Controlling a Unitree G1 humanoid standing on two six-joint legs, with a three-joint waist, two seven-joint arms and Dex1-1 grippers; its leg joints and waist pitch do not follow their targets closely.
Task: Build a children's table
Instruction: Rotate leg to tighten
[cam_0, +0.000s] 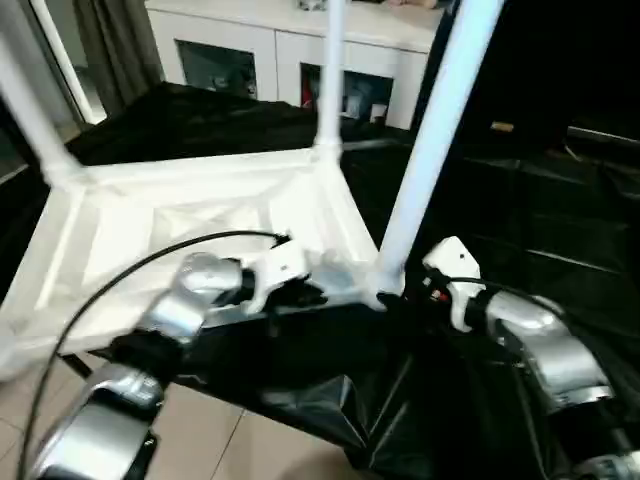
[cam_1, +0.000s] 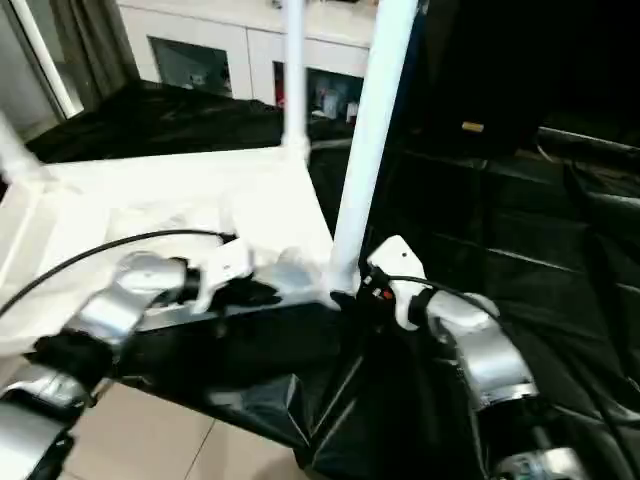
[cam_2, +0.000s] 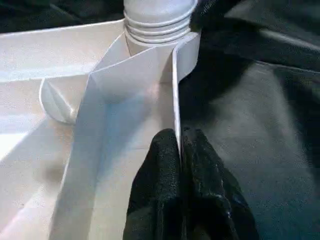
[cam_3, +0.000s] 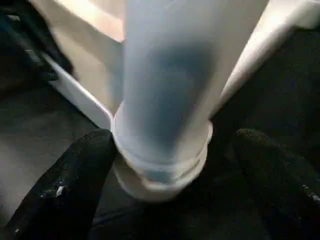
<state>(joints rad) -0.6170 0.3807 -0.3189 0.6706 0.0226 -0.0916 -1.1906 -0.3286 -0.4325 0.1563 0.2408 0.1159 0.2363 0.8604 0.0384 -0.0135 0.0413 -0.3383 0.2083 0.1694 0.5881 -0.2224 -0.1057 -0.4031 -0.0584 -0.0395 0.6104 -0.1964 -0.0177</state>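
Note:
The children's table lies upside down on black cloth, its white ribbed top facing up. Three white legs stand in corner sockets: one at the near right, one at the far corner, one at the left. My left gripper is shut on the top's thin rim wall, just short of the near-right socket. My right gripper is open, its black fingers on either side of the near-right leg's ribbed base, low at the socket. In the eye views it sits at the leg's foot.
Black cloth covers the work surface and hangs over its near edge above a tiled floor. A white cabinet with glass doors stands behind. A black cable arcs over my left forearm.

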